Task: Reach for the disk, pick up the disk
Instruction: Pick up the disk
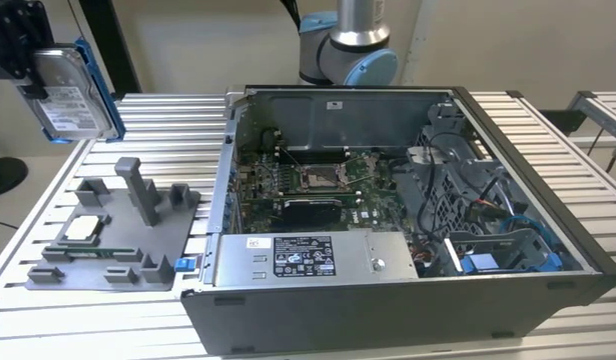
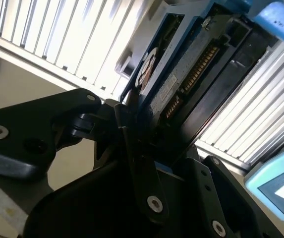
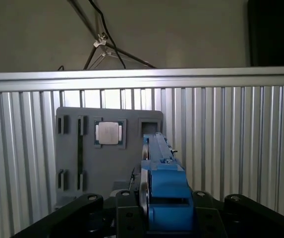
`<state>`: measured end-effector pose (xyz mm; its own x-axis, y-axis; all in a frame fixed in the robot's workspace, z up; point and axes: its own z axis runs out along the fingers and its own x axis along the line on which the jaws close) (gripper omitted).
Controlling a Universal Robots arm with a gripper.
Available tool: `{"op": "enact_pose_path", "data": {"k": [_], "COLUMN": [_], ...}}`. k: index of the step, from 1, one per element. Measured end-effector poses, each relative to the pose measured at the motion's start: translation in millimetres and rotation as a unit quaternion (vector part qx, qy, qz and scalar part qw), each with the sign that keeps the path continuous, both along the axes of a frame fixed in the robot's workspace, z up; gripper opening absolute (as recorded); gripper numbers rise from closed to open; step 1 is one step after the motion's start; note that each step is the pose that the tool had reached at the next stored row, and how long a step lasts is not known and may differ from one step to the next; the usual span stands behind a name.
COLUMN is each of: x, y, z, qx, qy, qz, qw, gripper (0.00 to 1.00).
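The gripper (image 1: pixel 35 81) is pinching the disk (image 1: pixel 73 105). Its jaws press on the two flat sides, and in the first wrist view the disk's (image 3: pixel 165 181) thin edge with a blue rail sits right between them. The disk is not away from the gripper at all; it is in its hold, up in the air and off the counter (image 1: pixel 157 112). So the pick-up looks done. The long side of the disk points straight out from the gripper, down toward the counter, and it leans a little. Below the gripper is a grey tray (image 1: pixel 178 232) with a small square chip (image 1: pixel 82 229) in it. The disk is well above the tray and does not touch it. The open computer (image 1: pixel 388 300) sits off to one side of the gripper, well apart. The counter is made of long shiny metal bars. Past its far edge is a plain pale wall.
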<state>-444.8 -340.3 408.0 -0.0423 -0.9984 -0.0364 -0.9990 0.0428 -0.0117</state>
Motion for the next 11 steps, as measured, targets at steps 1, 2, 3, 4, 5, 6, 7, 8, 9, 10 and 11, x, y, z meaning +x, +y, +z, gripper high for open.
{"op": "enact_pose_path", "data": {"k": [1, 2, 3, 4, 5, 6, 7, 8, 9, 10, 11], "x": [0.0, 0.0, 0.0, 0.0, 0.0, 0.0, 0.0, 0.0, 0.0, 0.0, 0.0], "y": [0.0, 0.0, 0.0, 0.0, 0.0, 0.0, 0.0, 0.0, 0.0, 0.0, 0.0], "z": [2.2, 4.3, 6.2, 8.1, 10.1, 12.1, 14.1, 16.2, 18.3, 20.4, 22.7], "qx": [0.0000, 0.0000, 0.0000, 0.0000, 0.0000, 0.0000, 0.0000, 0.0000, 0.0000, 0.0000, 0.0000], "qy": [0.0000, 0.0000, 0.0000, 0.0000, 0.0000, 0.0000, 0.0000, 0.0000, 0.0000, 0.0000, 0.0000], "qz": [0.000, 0.000, 0.000, 0.001, 0.001, 0.001, 0.001, 0.001, 0.001, 0.001, 0.002], "qw": [1.0000, 1.0000, 1.0000, 1.0000, 1.0000, 1.0000, 1.0000, 1.0000, 1.0000, 1.0000, 1.0000], "gripper": [0.00, 0.00, 0.00, 0.00, 0.00, 0.00, 0.00, 0.00, 0.00, 0.00, 0.00]}}
